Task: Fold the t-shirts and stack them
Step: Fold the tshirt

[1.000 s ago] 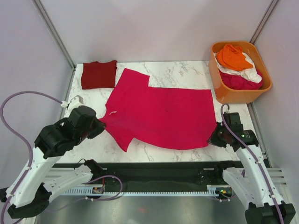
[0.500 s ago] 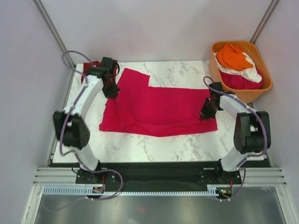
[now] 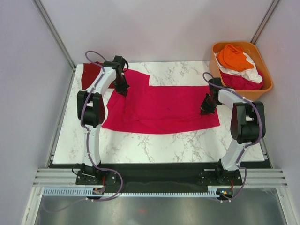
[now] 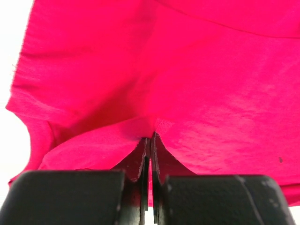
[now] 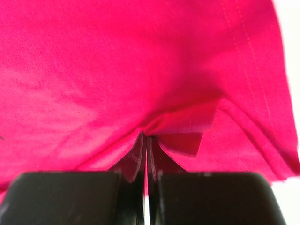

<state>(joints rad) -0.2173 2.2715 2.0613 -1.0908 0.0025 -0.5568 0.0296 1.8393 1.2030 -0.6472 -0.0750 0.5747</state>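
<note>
Since the earlier frames both arms have swung out from the near edge and carried the near half of the pink shirt [image 3: 161, 105] toward the back, so it is now lying as a shorter folded band across the middle of the table [image 3: 140, 140]. We are seeing the left gripper [image 3: 123, 90] sitting at the shirt's back left part, by the sleeve. In its wrist view its jaws are pressing almost together on a pinch of pink cloth. The right gripper [image 3: 205, 108] is resting at the shirt's right edge, its jaws closing tight on a fold of the same cloth. The maroon shirt [image 3: 88, 75] is lying folded at the back left corner, partly behind the left arm, and we cannot quite tell whether it is touching the pink shirt. At the back right the tub [image 3: 229, 95] is holding an orange shirt [image 3: 234, 56] on top of a white shirt [image 3: 251, 72] and a second pink shirt [image 3: 241, 83].
</note>
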